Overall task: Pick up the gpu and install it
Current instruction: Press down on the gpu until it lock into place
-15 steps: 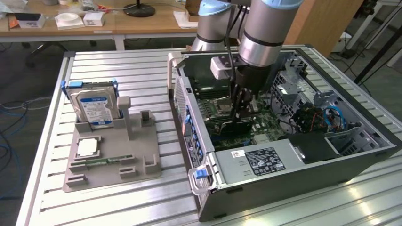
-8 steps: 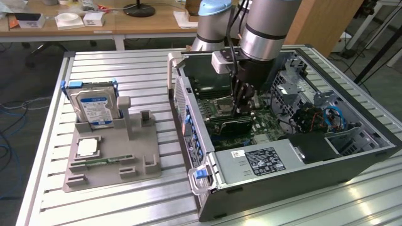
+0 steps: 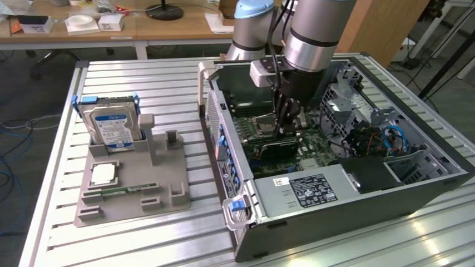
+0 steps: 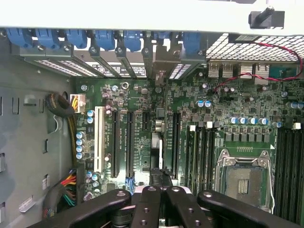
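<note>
Inside the open computer case (image 3: 349, 183), which lies on its side on the slatted metal counter (image 3: 148, 233), we see the tool (image 3: 284, 132) reaching down over the green main board (image 3: 315, 146), near the empty silver processor socket (image 3: 261, 121). The tool is shut on nothing above the gpu (image 3: 276, 149), a thin dark card standing on edge at the board, with its lower edge close to the board's long slots. From the wrist camera we see the tool's black linkage arms (image 4: 156, 204) drawn together, and the card as a narrow dark strip (image 4: 158, 156) running away from them, in line with the black expansion slots (image 4: 121, 142) and pointing toward the row of blue clips (image 4: 95, 38) on the case's back wall. We cannot tell whether the card already touches a slot. Beyond the case on the exterior view's left, well apart from it, a grey holder (image 3: 133, 189) sits on the counter. A silver hard drive (image 3: 111, 128) with a blue and white label stands upright at the holder's far end, a square processor chip (image 3: 103, 174) lies flat in the middle of it, and a narrow green memory stick (image 3: 119, 192) lies just in front of the chip.
</note>
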You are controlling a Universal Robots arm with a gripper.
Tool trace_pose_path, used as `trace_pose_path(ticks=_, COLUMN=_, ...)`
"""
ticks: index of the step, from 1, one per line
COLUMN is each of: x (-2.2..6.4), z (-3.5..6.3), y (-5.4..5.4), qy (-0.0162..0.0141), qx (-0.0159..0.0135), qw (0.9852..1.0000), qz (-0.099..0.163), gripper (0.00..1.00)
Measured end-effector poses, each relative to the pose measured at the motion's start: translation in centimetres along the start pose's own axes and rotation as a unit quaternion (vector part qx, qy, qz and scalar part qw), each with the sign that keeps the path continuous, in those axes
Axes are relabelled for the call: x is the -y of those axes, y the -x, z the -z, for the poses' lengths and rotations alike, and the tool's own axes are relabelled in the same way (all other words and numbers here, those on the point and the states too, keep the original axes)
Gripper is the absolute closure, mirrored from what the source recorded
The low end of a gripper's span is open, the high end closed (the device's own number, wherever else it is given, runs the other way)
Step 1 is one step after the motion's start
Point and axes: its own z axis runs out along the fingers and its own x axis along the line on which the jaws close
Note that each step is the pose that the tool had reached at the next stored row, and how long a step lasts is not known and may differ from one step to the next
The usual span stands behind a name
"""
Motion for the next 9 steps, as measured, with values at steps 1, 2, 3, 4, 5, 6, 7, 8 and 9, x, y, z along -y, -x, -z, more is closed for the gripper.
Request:
trace_pose_path(ticks=1, x=0.00, z=0.00, y=0.0, qy=0.0000, qx=0.0000, qw=1.0000, qz=0.000, gripper=0.89)
trace_pose_path(ticks=2, x=0.00, z=0.00, y=0.0, qy=0.0000, qx=0.0000, qw=1.0000, qz=0.000, gripper=0.89)
trace_pose_path(ticks=3, x=0.00, z=0.00, y=0.0, qy=0.0000, qx=0.0000, qw=1.0000, qz=0.000, gripper=0.89)
trace_pose_path(ticks=4, x=0.00, z=0.00, y=0.0, qy=0.0000, qx=0.0000, qw=1.0000, qz=0.000, gripper=0.89)
trace_pose_path(ticks=5, x=0.00, z=0.00, y=0.0, qy=0.0000, qx=0.0000, qw=1.0000, qz=0.000, gripper=0.89)
trace_pose_path(ticks=6, x=-0.04, z=-0.01, y=0.0, qy=0.0000, qx=0.0000, qw=1.0000, qz=0.000, gripper=0.89)
trace_pose_path(ticks=7, x=-0.31, z=-0.05, y=0.0, qy=-0.0004, qx=-0.0001, qw=1.0000, qz=0.000, gripper=0.89)
trace_pose_path(ticks=8, x=-0.66, z=-0.15, y=0.0, qy=-0.0015, qx=0.0000, qw=1.0000, qz=0.000, gripper=0.89)
trace_pose_path(ticks=9, x=-1.02, z=-0.31, y=0.0, qy=-0.0023, qx=0.0000, qw=1.0000, qz=0.000, gripper=0.89)
